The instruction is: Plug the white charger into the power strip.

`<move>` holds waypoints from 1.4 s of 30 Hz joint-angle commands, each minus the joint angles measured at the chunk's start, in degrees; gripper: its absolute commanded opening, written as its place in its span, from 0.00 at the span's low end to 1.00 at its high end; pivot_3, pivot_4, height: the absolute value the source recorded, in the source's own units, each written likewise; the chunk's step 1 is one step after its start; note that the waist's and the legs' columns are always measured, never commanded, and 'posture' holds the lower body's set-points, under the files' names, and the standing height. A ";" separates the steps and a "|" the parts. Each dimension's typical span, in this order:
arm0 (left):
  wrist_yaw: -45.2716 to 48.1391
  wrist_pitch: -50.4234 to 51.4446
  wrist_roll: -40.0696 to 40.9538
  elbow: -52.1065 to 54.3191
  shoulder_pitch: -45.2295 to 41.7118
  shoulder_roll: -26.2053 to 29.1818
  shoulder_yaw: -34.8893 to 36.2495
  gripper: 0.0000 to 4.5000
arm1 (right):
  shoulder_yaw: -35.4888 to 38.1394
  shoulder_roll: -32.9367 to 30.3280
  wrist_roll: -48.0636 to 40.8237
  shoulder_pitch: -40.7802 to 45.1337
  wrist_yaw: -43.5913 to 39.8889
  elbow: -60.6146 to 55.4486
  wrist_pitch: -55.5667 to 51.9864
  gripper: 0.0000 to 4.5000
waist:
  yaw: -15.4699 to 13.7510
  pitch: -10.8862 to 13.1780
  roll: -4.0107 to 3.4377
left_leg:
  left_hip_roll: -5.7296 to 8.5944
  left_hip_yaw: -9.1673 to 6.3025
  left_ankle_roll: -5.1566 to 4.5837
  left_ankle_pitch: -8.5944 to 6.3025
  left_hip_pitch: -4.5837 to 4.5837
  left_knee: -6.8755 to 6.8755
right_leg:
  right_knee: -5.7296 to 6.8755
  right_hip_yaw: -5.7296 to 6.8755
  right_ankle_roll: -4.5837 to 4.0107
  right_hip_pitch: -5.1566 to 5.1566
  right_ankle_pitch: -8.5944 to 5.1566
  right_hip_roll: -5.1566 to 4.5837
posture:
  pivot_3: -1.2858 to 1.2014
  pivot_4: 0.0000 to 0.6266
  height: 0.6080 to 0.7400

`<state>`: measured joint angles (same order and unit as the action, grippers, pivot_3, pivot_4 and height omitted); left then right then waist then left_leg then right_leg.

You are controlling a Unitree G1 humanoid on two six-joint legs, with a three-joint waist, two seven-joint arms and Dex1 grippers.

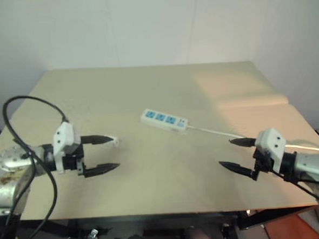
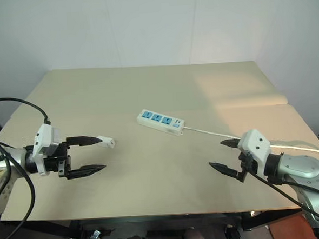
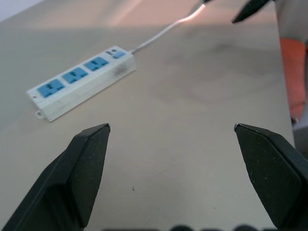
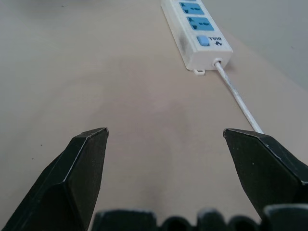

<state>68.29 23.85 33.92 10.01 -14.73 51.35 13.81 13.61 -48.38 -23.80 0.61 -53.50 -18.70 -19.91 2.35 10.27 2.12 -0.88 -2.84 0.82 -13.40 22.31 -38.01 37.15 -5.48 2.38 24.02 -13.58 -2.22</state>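
While lying flat mid-worktop (image 2: 154, 206), power strip (image 2: 160, 121) angled, blue sockets up, cord (image 2: 214, 132) trailing toward the right tool (image 2: 225, 154). White charger (image 2: 107, 140) near the left tool (image 2: 94, 154), just past its upper fingertip; contact unclear. Both tools spread wide, empty, hovering well apart from the strip.
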 commanded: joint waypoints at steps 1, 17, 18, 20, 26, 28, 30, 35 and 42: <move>-3.58 1.00 -1.05 1.42 1.68 1.21 3.19 1.00 | 3.44 -0.80 -0.61 -1.23 0.92 -1.49 -0.72 1.00 | 0.03 0.00 0.00 | 0.00 0.00 0.00 0.00 0.00 0.00 | 0.00 0.00 0.00 0.00 0.00 0.00 | 0.52 0.24 1.00; -2.99 0.52 -2.25 2.34 7.62 4.31 5.74 1.00 | 1.16 0.45 2.28 3.11 4.55 0.42 -1.41 1.00 | 0.12 0.00 0.00 | -0.02 0.04 0.00 0.00 0.01 0.04 | -0.02 -0.02 -0.14 0.06 0.06 0.00 | 0.52 0.24 1.00; -3.10 0.21 -2.36 2.16 7.16 4.08 5.39 1.00 | 0.35 0.97 2.99 4.72 5.16 1.56 -0.83 1.00 | 0.16 0.00 0.00 | -0.02 0.04 0.00 0.00 0.00 0.04 | -0.02 -0.02 -0.21 0.05 0.10 0.00 | 0.52 0.24 1.00; -3.19 -0.03 -2.41 1.76 6.38 3.78 4.75 1.00 | -0.99 1.59 4.24 6.86 5.38 3.41 0.38 1.00 | 0.26 0.00 0.00 | -0.02 0.05 0.00 0.00 -0.03 0.04 | -0.01 -0.02 -0.19 0.05 0.09 0.00 | 0.52 0.24 1.00; -2.35 -2.28 -3.15 0.31 1.33 1.15 0.04 1.00 | -11.56 8.65 12.00 26.93 3.85 28.38 8.79 1.00 | 0.82 0.00 0.02 | -0.03 0.13 -0.01 0.03 -0.11 0.04 | -0.03 -0.05 -0.25 0.02 0.22 0.04 | 0.52 0.24 1.00; -2.44 -2.69 -3.69 0.28 0.71 0.60 -0.98 1.00 | -14.06 10.83 14.15 32.99 2.31 37.85 12.95 1.00 | 1.11 0.01 0.01 | -0.06 0.06 -0.01 0.03 -0.06 0.08 | -0.01 -0.03 -0.32 0.07 0.23 0.09 | 0.52 0.24 1.00; -2.87 -2.96 -4.26 0.28 -0.05 -0.08 -2.19 1.00 | -16.04 13.11 15.97 39.19 1.00 47.76 16.49 1.00 | 1.33 0.02 0.01 | -0.05 0.04 -0.01 0.02 0.02 0.12 | 0.01 -0.01 -0.34 0.17 0.24 0.06 | 0.52 0.24 1.00; -3.96 -2.87 -3.86 1.38 -1.45 -2.50 -3.57 1.00 | -17.93 17.27 19.38 49.67 -1.07 68.00 24.85 1.00 | 1.52 0.03 0.01 | 0.07 0.04 -0.01 0.03 0.06 0.12 | -0.02 0.00 -0.31 0.17 0.29 -0.12 | 0.52 0.24 1.00; -5.28 -1.16 -2.41 3.95 -1.27 -3.30 -2.44 1.00 | -18.84 20.02 23.66 56.77 -1.65 84.81 29.63 1.00 | 1.74 0.03 0.01 | 0.07 0.00 -0.01 0.03 0.04 0.12 | 0.01 0.01 -0.31 0.16 0.31 -0.13 | 0.52 0.24 1.00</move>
<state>63.51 22.72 31.39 11.94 -15.74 47.04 9.99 -4.67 -28.07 -1.88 55.40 -55.64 65.04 7.47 4.09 10.30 2.12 -0.81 -2.83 0.81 -13.37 22.33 -37.89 37.17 -5.47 2.06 24.17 -13.27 -2.35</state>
